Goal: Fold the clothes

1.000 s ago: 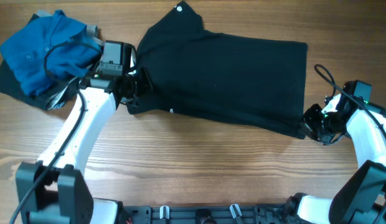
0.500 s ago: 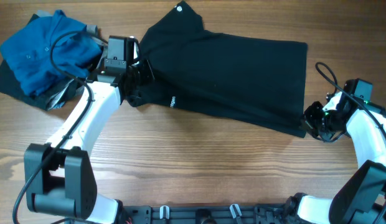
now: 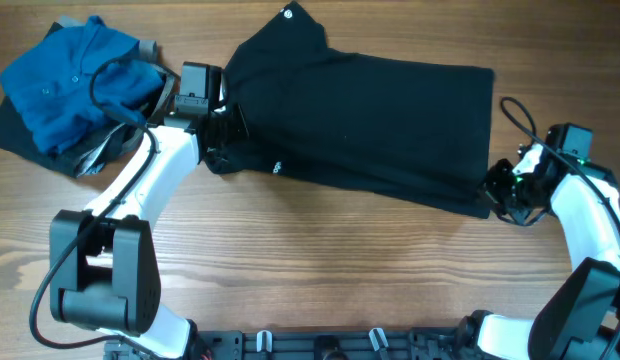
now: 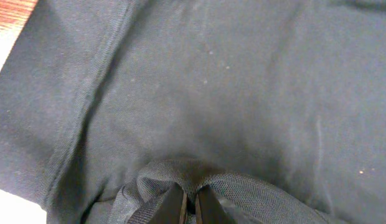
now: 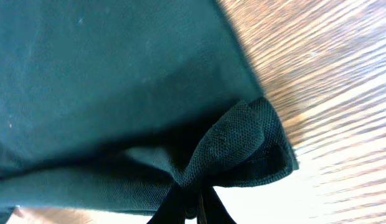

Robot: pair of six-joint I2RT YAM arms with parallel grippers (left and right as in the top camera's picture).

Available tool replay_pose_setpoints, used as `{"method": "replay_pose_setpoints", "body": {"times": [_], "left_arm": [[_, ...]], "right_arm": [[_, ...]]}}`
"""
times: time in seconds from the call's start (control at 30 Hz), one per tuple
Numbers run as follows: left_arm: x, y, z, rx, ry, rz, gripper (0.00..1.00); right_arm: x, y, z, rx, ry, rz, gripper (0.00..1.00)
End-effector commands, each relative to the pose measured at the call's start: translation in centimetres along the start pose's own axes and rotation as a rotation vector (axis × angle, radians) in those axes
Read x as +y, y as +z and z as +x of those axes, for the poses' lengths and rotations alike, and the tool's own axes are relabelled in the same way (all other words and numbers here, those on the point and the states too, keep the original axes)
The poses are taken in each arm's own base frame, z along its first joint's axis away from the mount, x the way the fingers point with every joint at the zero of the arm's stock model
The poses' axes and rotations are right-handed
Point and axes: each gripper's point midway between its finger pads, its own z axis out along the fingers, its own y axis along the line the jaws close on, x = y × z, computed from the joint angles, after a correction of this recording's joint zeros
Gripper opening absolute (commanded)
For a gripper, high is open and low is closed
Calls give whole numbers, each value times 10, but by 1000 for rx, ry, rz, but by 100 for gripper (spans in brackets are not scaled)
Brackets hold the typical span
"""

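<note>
The large plain black soft-fabric garment [image 3: 370,120] lay spread between the grippers, its long axis running from one to the other. The left gripper [image 4: 189,204] and right gripper [image 5: 194,206] each pinched its near edge, neither arm nearer.

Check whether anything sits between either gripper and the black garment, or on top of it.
Nothing visible. The left gripper and right gripper are each shut on an edge of the black garment; its top is bare. The blue shirt lies apart.

A light brown wooden table [image 3: 320,260] with clear grain fills the whole view under even, bright light.
</note>
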Motion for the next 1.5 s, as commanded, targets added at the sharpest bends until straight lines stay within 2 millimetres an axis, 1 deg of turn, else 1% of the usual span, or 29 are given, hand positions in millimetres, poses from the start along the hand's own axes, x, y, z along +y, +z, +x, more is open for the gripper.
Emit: {"method": "replay_pose_setpoints", "body": {"times": [0.0, 0.03, 0.13, 0.23, 0.3, 0.4, 0.5, 0.57, 0.63, 0.67, 0.7, 0.73, 0.77, 0.8, 0.87, 0.9, 1.0, 1.03, 1.13, 1.2, 1.23, 1.27, 1.3, 1.37, 1.43, 1.47], "left_arm": [[8, 0, -4, -15, 19, -47, 4], [10, 0, -5, -23, 19, -63, 4], [16, -1, -8, -37, 9, -96, 4], [23, -1, -10, -44, -24, -112, 4], [26, -1, -12, -48, -41, -115, 4], [25, -1, -12, -50, -40, -114, 4], [25, -1, -12, -48, -40, -114, 4], [25, -1, -12, -48, -40, -115, 4], [25, -1, -12, -49, -40, -115, 4], [25, -1, -12, -49, -40, -114, 4], [25, -1, -12, -49, -40, -114, 5], [25, -1, -12, -50, -40, -114, 16], [25, -1, -12, -50, -40, -114, 30], [25, -1, -13, -53, -39, -112, 51], [24, -1, -15, -59, -16, -110, 60], [24, -2, -15, -58, 5, -110, 61], [25, -7, -12, -46, 33, -114, 63], [24, -11, -11, -41, 32, -110, 63], [26, -18, -3, -12, 39, -118, 64], [32, -19, 9, 37, 57, -143, 64], [36, -19, 15, 63, 57, -160, 63], [37, -18, 17, 69, 57, -163, 62], [37, -16, 18, 68, 61, -162, 62], [37, -9, 16, 54, 97, -152, 63], [30, 2, 14, 54, 117, -112, 63], [25, 6, 14, 58, 123, -84, 61]], "right_arm": [[22, 5, 1, 1, -116, -57, 5], [22, 6, -1, -14, -118, -47, 5], [13, 6, -15, -76, -47, 18, 5], [5, 5, -20, -108, 16, 62, 5], [7, 4, -25, -128, 16, 55, 5], [19, 3, -37, -171, -45, 2, 6], [22, 2, -44, -198, -64, -8, 6], [23, 5, -47, -205, -65, -11, 6], [20, 13, -50, -194, -39, -8, 6], [19, 18, -50, -187, -38, -6, 8], [19, 21, -51, -182, -37, -5, 23], [18, 24, -53, -183, -40, -7, 42], [19, 26, -56, -191, -48, -10, 52], [21, 26, -61, -208, -80, -15, 58], [26, 22, -69, -242, -119, -27, 60], [28, 19, -69, -244, -137, -31, 61], [33, 5, -62, -229, -162, -35, 62], [34, -3, -56, -218, -162, -37, 62], [40, -15, -38, -183, -197, -67, 62], [41, -24, -24, -151, -203, -77, 62], [40, -25, -19, -136, -198, -76, 62], [38, -25, -16, -125, -193, -72, 62], [36, -23, -10, -100, -187, -63, 62], [33, -19, -5, -80, -182, -56, 62], [32, -15, -1, -69, -184, -53, 62], [32, -14, 0, -66, -186, -53, 62]]}}
